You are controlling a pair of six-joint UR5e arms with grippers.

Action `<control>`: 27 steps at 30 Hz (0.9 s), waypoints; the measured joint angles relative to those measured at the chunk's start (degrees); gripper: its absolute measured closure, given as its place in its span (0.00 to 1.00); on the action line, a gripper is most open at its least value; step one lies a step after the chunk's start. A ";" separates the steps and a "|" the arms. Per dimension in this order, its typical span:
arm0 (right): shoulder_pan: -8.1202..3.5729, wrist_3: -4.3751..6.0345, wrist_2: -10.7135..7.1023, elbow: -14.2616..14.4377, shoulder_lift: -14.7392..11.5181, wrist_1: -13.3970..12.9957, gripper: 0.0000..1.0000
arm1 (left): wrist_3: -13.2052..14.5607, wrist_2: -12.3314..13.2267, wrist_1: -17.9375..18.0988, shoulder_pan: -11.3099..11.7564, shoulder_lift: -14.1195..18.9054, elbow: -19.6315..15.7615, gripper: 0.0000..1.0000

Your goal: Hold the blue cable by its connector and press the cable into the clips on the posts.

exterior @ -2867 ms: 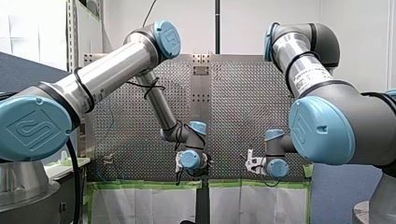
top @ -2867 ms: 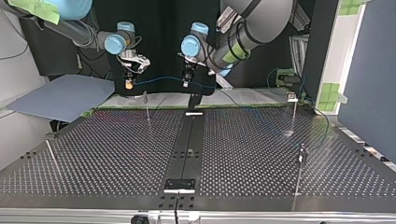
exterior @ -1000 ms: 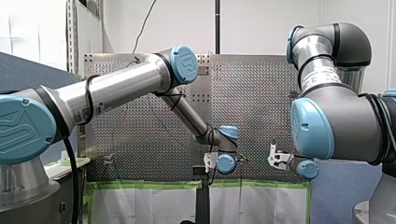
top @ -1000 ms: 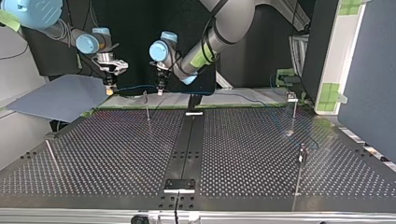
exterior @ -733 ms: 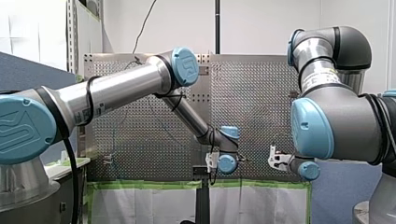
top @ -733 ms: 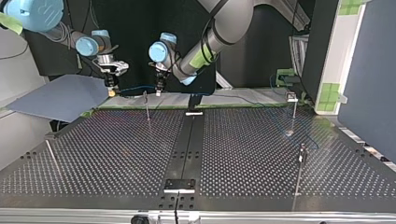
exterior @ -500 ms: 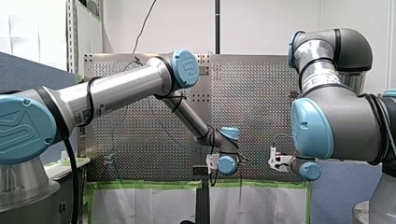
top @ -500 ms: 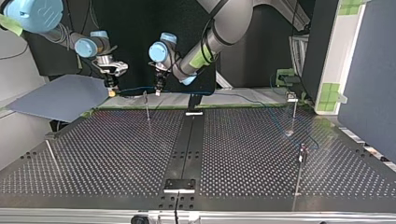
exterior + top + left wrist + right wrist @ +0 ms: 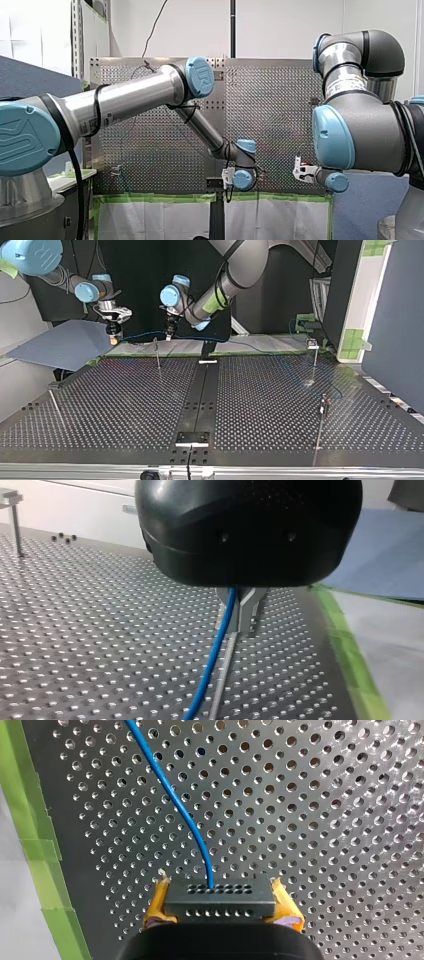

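Blue cable (image 9: 215, 655) nipped in half-hidden left tool (image 9: 239, 620); black connector (image 9: 220, 906) clamped in right tool (image 9: 220, 892).

Connector (image 9: 220, 901) between yellow pads (image 9: 159, 902) — blue cable (image 9: 174, 800) ahead

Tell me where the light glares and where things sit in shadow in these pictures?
Front view: my left arm's silver tube gleams brightest. Top view: black gloom behind both arms, a pale sheen on the perforated table. Left wrist view: soft highlights on the left hand's black casing. Right wrist view: the table glares white beside the right hand.
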 joint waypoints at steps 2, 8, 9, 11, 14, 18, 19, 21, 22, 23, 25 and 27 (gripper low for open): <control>0.00 -0.08 -0.03 -0.09 0.01 0.00 0.98 | -0.10 0.42 -0.50 0.00 -1.07 0.94 1.00; 0.12 -0.54 -0.13 -0.52 0.01 0.19 0.98 | -0.36 0.95 -1.45 0.00 -2.20 2.77 1.00; 0.11 -0.54 -0.14 -0.59 0.01 0.17 0.98 | -0.37 0.97 -1.63 0.00 -2.23 2.99 1.00; 0.09 -0.52 -0.15 -0.67 0.01 0.13 0.98 | -0.39 1.03 -1.96 0.00 -2.27 3.44 1.00; 0.08 -0.50 -0.15 -0.75 0.01 0.11 0.98 | -0.40 1.05 -2.36 0.00 -2.28 4.10 1.00; 0.00 -0.36 -0.11 -1.33 0.01 0.28 0.98 | -0.40 1.01 -2.78 0.01 -2.29 4.86 1.00; 0.00 -0.35 -0.09 -1.46 0.02 0.30 0.98 | -0.44 1.04 -2.81 0.07 -2.29 4.98 1.00; -0.01 -0.39 -0.07 -1.75 0.01 0.34 0.98 | -0.83 1.42 -2.74 0.53 -2.30 5.24 1.00; -0.01 -0.42 -0.04 -1.86 0.01 0.36 0.98 | -1.10 1.70 -2.71 0.85 -2.30 5.36 1.00; -0.01 -0.46 -0.01 -1.94 0.02 0.39 0.98 | -1.43 2.09 -2.70 1.33 -2.30 5.53 1.00; -0.02 -0.55 0.25 -2.12 0.04 0.41 0.98 | -1.74 2.54 -2.71 2.22 -2.30 5.72 1.00; -0.02 -0.61 0.54 -2.27 0.04 0.44 0.98 | -1.89 2.92 -2.75 3.35 -2.30 5.84 1.00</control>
